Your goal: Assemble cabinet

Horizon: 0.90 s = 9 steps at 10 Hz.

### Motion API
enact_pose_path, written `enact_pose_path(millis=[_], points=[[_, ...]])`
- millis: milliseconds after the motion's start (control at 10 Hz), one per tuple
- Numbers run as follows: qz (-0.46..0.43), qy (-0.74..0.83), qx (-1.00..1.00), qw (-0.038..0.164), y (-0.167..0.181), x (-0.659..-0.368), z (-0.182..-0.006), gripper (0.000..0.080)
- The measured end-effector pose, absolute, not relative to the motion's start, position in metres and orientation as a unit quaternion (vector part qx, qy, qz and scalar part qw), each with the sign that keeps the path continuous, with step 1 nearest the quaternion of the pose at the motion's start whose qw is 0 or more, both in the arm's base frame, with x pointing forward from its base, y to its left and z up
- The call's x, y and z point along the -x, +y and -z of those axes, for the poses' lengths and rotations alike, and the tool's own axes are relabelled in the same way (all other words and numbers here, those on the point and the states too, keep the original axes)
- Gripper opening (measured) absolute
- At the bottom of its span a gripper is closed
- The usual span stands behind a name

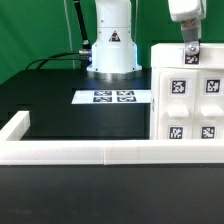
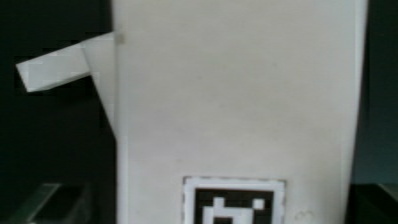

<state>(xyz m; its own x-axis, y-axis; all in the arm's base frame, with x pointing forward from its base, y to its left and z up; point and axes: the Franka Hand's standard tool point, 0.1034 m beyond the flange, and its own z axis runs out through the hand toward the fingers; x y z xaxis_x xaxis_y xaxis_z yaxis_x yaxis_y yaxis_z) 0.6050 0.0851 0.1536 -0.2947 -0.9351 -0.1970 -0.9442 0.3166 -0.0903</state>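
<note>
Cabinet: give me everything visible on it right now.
The cabinet is one large white, plastic-looking box standing upright on the black mat at the exterior view's right, against the low white rail. Its facing side shows several black-and-white square tags. The gripper is at its top edge; it is not gripping.

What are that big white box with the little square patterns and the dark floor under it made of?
The large white cabinet box looks like matte moulded plastic: smooth, opaque, evenly white faces with no grain; its black-and-white tags seem printed or stuck on. The black mat looks like soft, non-shiny rubber or foam, though the pictures leave that open.
</note>
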Motion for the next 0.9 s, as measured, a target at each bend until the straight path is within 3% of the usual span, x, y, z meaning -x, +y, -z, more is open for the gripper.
enact_pose_path(millis=[200, 500, 900], points=[[-0.02, 0.786, 0.608, 0.113, 0.087, -0.606, -0.162, 0.079], [-0.027, 0.785, 0.603, 0.138, 0.09, -0.612, -0.178, 0.0797], [-0.021, 0.751, 0.644, 0.142, 0.092, -0.613, -0.178, 0.0797]])
